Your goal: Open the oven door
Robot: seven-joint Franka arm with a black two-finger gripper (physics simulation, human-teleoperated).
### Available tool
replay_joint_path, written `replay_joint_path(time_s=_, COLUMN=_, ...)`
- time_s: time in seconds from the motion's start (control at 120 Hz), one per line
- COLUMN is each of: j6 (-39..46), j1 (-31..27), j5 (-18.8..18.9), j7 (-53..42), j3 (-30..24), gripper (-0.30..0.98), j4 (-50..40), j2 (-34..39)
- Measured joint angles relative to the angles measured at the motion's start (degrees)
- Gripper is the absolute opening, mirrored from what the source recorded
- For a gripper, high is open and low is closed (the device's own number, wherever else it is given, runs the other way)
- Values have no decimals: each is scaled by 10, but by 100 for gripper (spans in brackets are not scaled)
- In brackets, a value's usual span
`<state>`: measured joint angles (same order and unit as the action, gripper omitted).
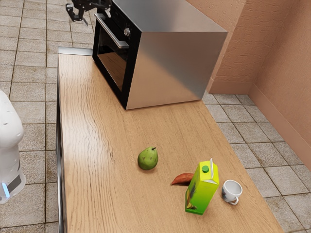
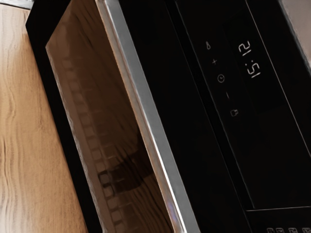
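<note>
In the exterior view, taken as a clock face, the oven [image 1: 175, 63] is seen at twelve o'clock, set on a wood-grained table [image 1: 97, 141]. Its door [image 1: 111, 59], the part to be opened, is turned toward nine o'clock and is shut, flush with the front. A silver handle [image 1: 112, 32] is fixed across the door's upper part, with a round knob [image 1: 127, 32] near one end.

A green pear [image 1: 147, 158] is placed at six o'clock. At five o'clock a yellow-green carton [image 1: 202, 187] is stood upright, with a reddish vegetable [image 1: 182, 179] lying just beside it on its nine o'clock side and a white cup [image 1: 232, 191] on its three o'clock side. Part of the white arm [image 1: 9, 141] is seen at nine o'clock.

In the wrist view, the oven's front is shown close up: a lit clock readout [image 2: 249, 59] and a row of small symbols [image 2: 221, 78] (a plus and a minus among them) are set on the black panel beyond the handle, and a grid-like pattern is seen in the door's brown glass.

The black claw [image 1: 83, 14] is held at eleven o'clock, near the handle's far end. Whether it is wide or narrow cannot be told, nor whether the handle is touched.
</note>
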<state>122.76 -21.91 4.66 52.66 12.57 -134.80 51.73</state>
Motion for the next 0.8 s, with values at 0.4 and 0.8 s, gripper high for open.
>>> replay_joint_path(time_s=0.4, j6=20, j1=-17, j5=-47, j7=-14, j3=2, gripper=68, j4=-11, j2=-15)
replay_joint_path(time_s=0.8, j6=6, j1=-56, j5=-72, j7=12, j3=23, gripper=68, j4=-14, j2=-21)
